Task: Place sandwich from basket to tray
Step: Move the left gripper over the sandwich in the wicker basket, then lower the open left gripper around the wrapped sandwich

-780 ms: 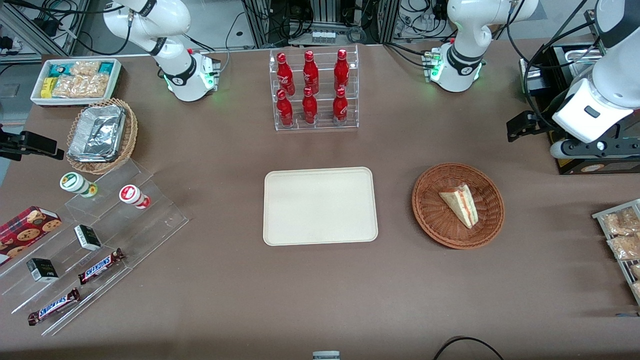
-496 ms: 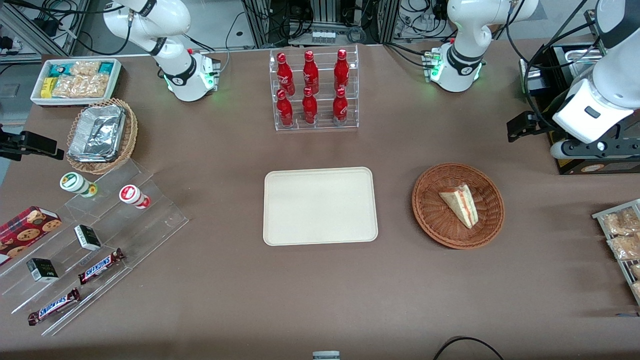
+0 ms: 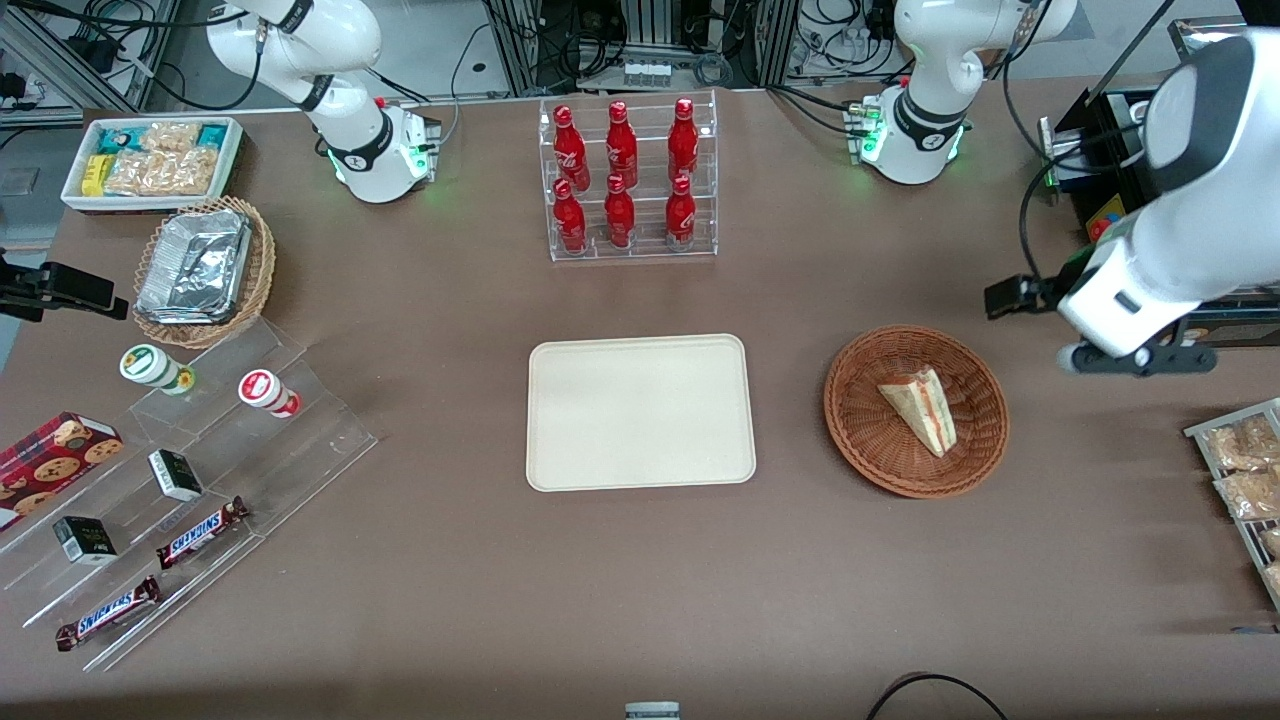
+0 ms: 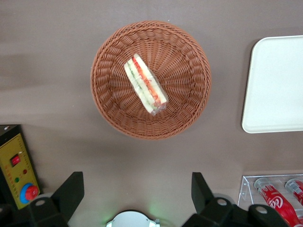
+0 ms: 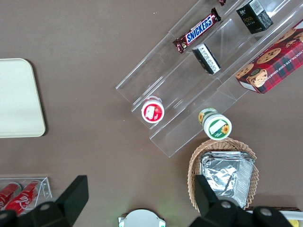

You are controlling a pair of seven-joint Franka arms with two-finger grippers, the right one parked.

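1. Gripper (image 4: 134, 196) hangs high above the table, fingers (image 4: 71, 189) spread wide, holding nothing.
2. Sandwich (image 3: 922, 408) lies in the basket (image 3: 858, 385), below and just beside it.
3. Tray (image 3: 640, 412) sits well apart, bare.

Brown table (image 3: 640, 600) w/ tray (image 3: 640, 412), basket (image 3: 862, 418).

Sandwich (image 3: 922, 409) in basket (image 3: 862, 415), beside tray (image 3: 640, 412); gripper (image 3: 1135, 358) high (working arm's end) — apart from basket
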